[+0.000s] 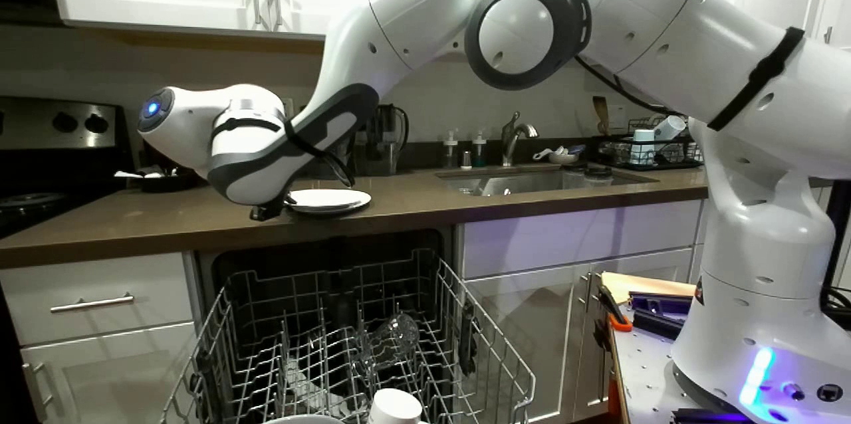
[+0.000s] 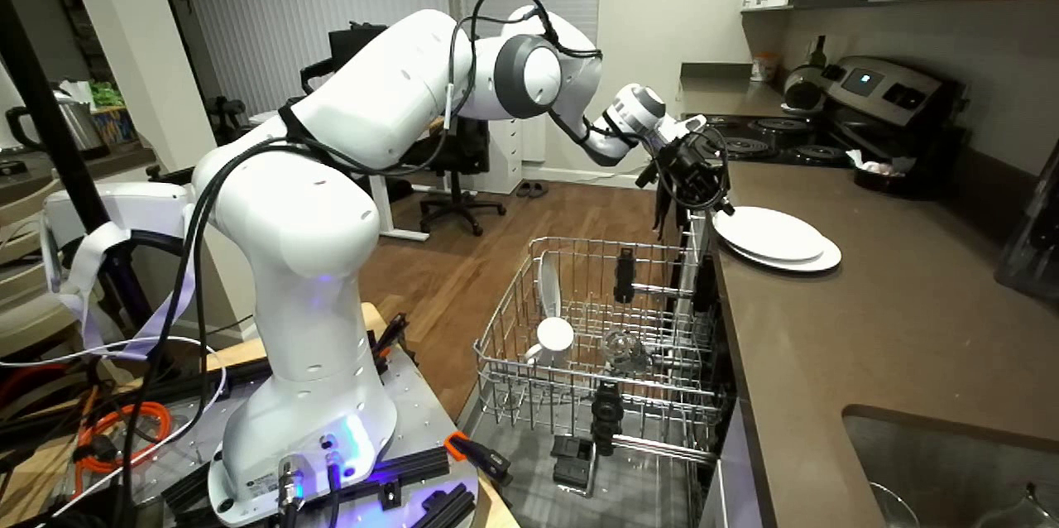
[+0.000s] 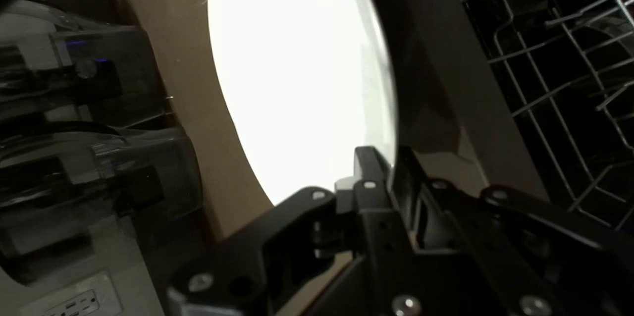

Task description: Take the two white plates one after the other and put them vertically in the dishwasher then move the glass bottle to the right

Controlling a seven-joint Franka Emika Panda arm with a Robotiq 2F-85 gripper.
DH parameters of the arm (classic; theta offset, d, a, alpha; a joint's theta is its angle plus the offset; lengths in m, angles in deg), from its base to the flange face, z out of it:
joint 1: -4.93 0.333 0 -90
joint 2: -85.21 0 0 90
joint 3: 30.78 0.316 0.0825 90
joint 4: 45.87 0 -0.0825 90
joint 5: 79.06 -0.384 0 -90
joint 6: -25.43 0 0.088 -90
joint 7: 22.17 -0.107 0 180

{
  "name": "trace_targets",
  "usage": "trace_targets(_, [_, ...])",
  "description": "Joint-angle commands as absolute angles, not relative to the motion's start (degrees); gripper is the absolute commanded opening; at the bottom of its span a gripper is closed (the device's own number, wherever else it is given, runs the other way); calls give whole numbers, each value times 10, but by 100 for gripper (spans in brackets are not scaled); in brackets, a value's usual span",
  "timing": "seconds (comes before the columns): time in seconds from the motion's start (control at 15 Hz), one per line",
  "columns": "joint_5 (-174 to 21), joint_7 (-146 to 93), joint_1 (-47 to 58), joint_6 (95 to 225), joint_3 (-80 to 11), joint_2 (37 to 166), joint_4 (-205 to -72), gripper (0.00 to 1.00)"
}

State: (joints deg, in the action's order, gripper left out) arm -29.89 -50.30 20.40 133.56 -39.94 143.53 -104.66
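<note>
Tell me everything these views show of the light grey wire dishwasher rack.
The light grey wire dishwasher rack is an open-topped, metallic-looking basket with upright tines and black side fittings. It is pulled out from under the brown counter, over the lowered grey dishwasher door. It carries a white round plate standing on edge, a white mug and a clear glass vessel.
</note>
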Motion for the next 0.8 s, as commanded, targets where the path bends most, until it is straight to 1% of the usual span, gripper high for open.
trace_targets(0.0, [-295,-510,211,1318,-409,1440,-1038,19])
trace_targets(0.33, [-293,-508,211,1320,-412,1443,-1034,25])
trace_targets(0.47, [-294,-509,210,1320,-412,1445,-1034,23])
trace_targets(0.6, [-294,-508,209,1321,-412,1447,-1033,16])
trace_targets(0.67, [-294,-507,209,1321,-412,1448,-1033,7])
trace_targets(0.73, [-294,-507,209,1321,-412,1449,-1033,1])
